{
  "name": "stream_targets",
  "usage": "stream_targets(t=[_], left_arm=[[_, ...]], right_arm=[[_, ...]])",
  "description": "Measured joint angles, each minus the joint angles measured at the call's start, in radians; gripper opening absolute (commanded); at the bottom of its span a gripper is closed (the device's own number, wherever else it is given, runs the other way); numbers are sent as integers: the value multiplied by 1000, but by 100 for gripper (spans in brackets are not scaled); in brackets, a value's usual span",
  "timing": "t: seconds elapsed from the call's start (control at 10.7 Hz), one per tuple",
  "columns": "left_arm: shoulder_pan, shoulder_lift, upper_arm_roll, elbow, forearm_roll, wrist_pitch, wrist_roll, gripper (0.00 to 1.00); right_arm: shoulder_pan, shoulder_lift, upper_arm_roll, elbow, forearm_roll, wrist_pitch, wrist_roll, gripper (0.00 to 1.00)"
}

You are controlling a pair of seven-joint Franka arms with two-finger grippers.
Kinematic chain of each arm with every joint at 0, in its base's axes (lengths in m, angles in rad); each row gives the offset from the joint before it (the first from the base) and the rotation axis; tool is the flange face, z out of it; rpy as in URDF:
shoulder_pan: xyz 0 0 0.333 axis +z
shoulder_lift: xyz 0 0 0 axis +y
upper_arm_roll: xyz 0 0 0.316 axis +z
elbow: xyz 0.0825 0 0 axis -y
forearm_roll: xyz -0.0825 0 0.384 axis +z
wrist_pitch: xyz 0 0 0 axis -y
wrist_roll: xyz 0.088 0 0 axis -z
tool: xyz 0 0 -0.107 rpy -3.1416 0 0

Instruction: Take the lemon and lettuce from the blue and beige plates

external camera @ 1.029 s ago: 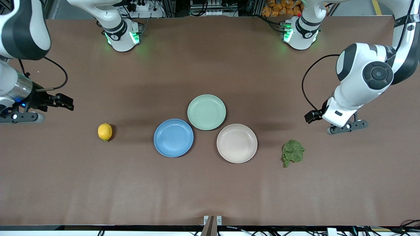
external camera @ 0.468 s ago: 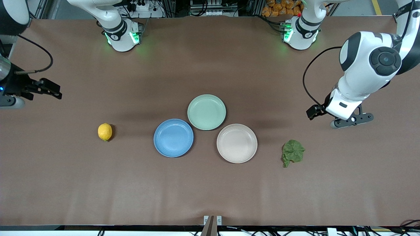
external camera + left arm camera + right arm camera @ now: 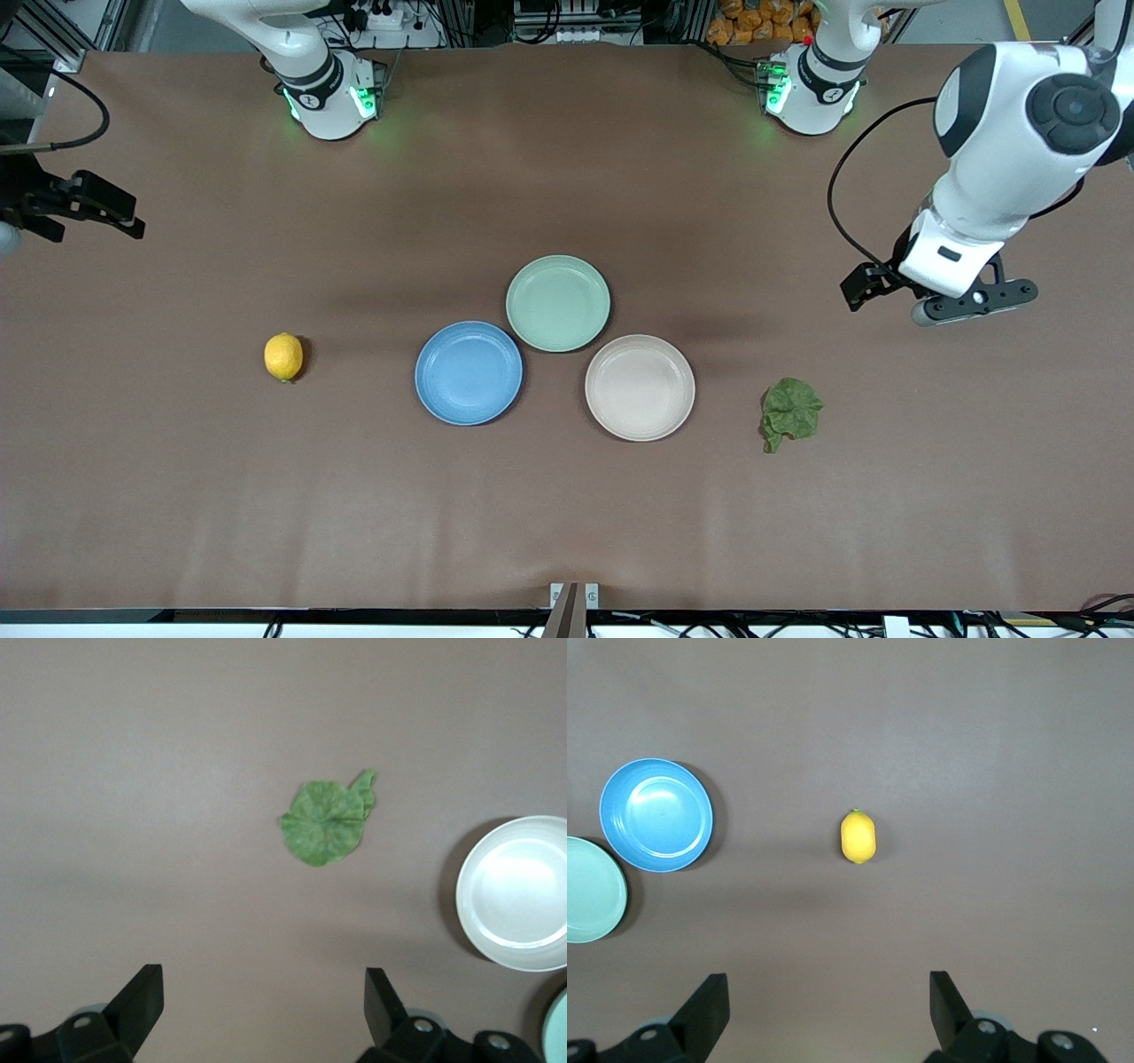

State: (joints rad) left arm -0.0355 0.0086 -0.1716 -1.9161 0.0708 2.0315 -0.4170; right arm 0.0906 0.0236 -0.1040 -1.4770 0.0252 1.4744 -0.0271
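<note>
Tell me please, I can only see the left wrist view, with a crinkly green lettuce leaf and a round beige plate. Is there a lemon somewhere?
Observer: Yes. A small yellow lemon lies on the brown table, toward the right arm's end.
Operator: Is it on a plate?
Observer: No. It lies on the bare table, apart from the round blue plate beside it.
Operator: Is anything on that plate?
Observer: No, the blue plate holds nothing.
Operator: Where's the other arm?
Observer: The right gripper is open, up over the table at the right arm's end, holding nothing.
</note>
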Motion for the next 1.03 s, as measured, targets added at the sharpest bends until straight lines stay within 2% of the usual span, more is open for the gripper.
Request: stream_targets(t=[0.37,0.75,1.03], left_arm=[[8,-4,3,97,-2,-41,0,100],[10,-5,3,201,-27,-204,79,100],[39,-9,6,281,-66,-315,187,100]], right_arm=[[-1,2,0,27,8,-6,46,100],[-5,8,-1,27,6,-22,78,100],[-6,9,0,28,-41,-75,82,100]])
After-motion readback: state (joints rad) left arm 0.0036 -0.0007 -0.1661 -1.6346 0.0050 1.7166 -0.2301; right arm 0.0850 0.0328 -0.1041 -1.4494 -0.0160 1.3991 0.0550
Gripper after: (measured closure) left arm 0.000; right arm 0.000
